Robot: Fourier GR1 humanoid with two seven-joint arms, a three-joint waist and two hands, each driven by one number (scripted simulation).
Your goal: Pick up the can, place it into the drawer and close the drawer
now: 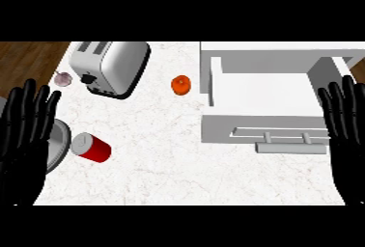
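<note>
The can (91, 146) stands upright on the white counter (178, 159), red body with its pale lid on top; it sits just beside the rim of a round grey object (61, 144) at the counter's left edge — close enough that I cannot tell whether they touch. The left hand (28, 125) shows at the view's left with fingers straight and spread, holding nothing, and the can lies just to its right and slightly lower; the right hand (345, 120) shows at the far right edge, likewise open and empty, well apart from the can. The left hand is plainly the nearer, so I judge the pick falls to it, closing across the can's short width. The drawer (264, 94) stands open at the right, its handle (288, 142) toward the robot; between can and drawer the counter is bare — the orange (181, 85) and toaster (113, 65) lie farther back, a small pale purple bulb (64, 78) beside the toaster.
</note>
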